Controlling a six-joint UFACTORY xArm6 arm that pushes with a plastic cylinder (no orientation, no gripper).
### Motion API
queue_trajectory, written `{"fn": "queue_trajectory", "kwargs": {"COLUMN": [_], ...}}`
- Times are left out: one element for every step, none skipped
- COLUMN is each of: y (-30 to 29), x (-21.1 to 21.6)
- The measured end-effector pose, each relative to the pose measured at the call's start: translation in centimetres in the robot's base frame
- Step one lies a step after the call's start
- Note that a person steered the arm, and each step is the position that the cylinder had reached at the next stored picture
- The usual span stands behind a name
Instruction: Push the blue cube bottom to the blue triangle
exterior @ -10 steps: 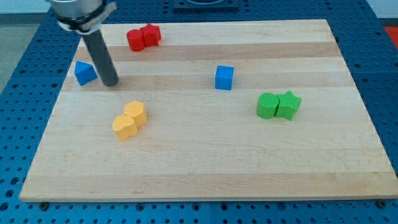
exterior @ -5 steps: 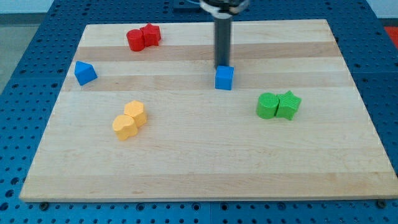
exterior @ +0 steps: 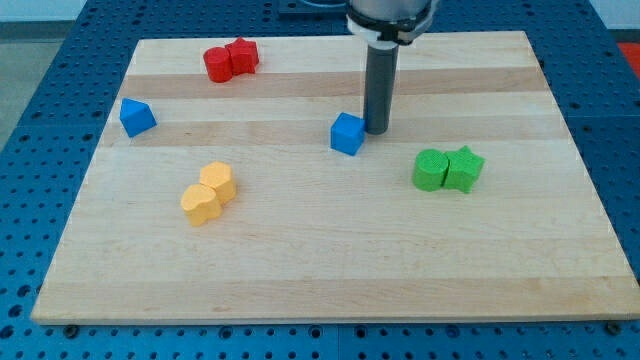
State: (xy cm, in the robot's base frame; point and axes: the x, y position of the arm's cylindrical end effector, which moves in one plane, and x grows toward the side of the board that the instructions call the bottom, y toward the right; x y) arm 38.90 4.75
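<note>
The blue cube (exterior: 347, 133) sits near the middle of the wooden board (exterior: 330, 250), turned a little on its base. My tip (exterior: 377, 130) stands right beside its right side, touching or almost touching it. The blue triangle (exterior: 136, 116) lies far off at the view's left edge of the board, well apart from the cube and the tip.
Two red blocks (exterior: 230, 59) sit together at the view's top left. Two yellow-orange blocks (exterior: 209, 192) lie together at lower left, between cube and triangle but below their line. Two green blocks (exterior: 447, 168) sit to the right of the tip.
My tip went from beside the blue triangle across to behind the cube, then to the cube's right. The cube has slid a little left and down and has rotated.
</note>
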Motion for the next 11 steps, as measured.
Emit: {"fn": "queue_trajectory", "kwargs": {"y": [-1.7,-4.3,-7.3,-10.8,-13.4,-14.4,-16.4,-17.5,-16.5,-16.2,-16.2], "x": [1.8,3.2,3.6,3.8,5.8,7.5,7.9,7.2,6.8,5.2,3.6]}}
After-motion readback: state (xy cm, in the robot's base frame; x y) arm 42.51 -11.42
